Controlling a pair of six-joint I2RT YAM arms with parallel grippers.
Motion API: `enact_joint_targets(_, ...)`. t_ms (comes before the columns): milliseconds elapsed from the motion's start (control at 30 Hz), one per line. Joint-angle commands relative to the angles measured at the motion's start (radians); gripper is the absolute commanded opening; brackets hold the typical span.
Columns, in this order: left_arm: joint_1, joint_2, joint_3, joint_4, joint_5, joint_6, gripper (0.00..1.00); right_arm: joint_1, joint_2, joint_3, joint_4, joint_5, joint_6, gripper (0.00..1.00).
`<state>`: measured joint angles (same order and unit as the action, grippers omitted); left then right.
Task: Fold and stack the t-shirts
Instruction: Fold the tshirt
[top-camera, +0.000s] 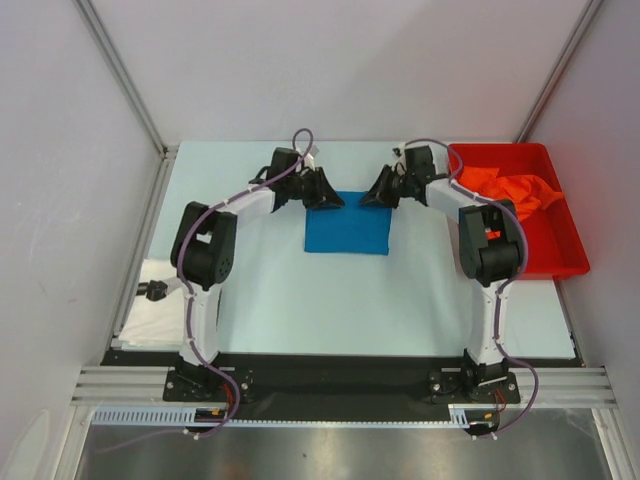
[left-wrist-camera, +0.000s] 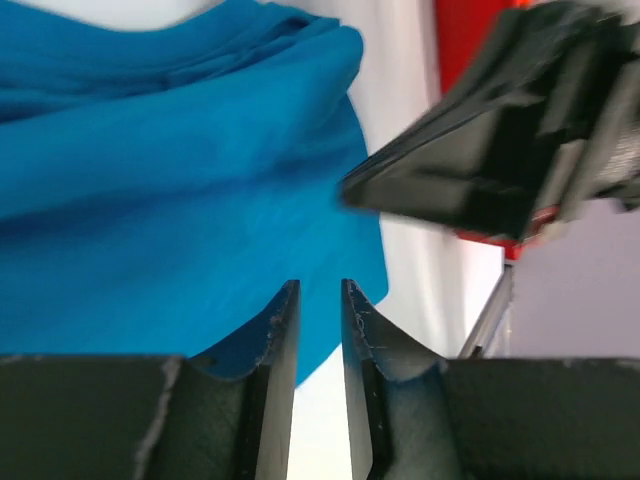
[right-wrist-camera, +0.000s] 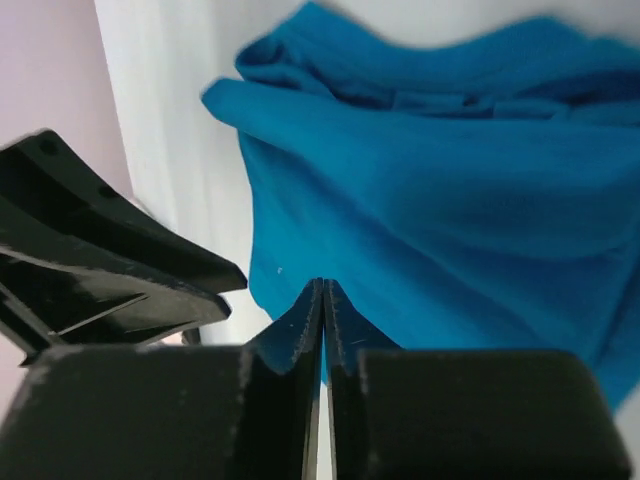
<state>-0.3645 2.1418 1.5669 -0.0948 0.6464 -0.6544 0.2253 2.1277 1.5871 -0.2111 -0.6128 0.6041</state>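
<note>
The bright blue t-shirt lies folded into a rectangle at the table's middle. It also shows in the left wrist view and the right wrist view. My left gripper is at its far left corner, jaws a narrow gap apart with nothing between them. My right gripper is at its far right corner, shut and empty. The orange t-shirt lies crumpled in the red bin. The white blotched shirt lies at the table's near left corner.
The red bin stands at the table's right side, behind my right arm; its corner shows in the left wrist view. Grey walls with metal posts enclose the table. A shiny patch lies at the left edge.
</note>
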Motion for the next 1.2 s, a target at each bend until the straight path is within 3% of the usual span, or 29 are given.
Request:
enact_joint_targets(0, 0.012, 0.056, 0.016, 0.220, 0.088, -0.088, 0.27, -0.015, 0.052, -0.067, 0.340, -0.099, 0.146, 0.03)
enact_joint_targets(333, 0.053, 0.274, 0.125, 0.400, 0.107, -0.200, 0.27, -0.053, 0.234, -0.056, 0.636, -0.120, 0.328, 0.02)
enact_joint_targets(767, 0.130, 0.444, 0.257, 0.629, 0.098, -0.475, 0.28, -0.099, 0.365, -0.004, 0.762, -0.067, 0.569, 0.05)
enact_joint_targets(1167, 0.148, 0.535, 0.461, 0.405, 0.114, -0.407, 0.27, -0.135, 0.393, 0.161, 0.441, 0.021, 0.412, 0.05)
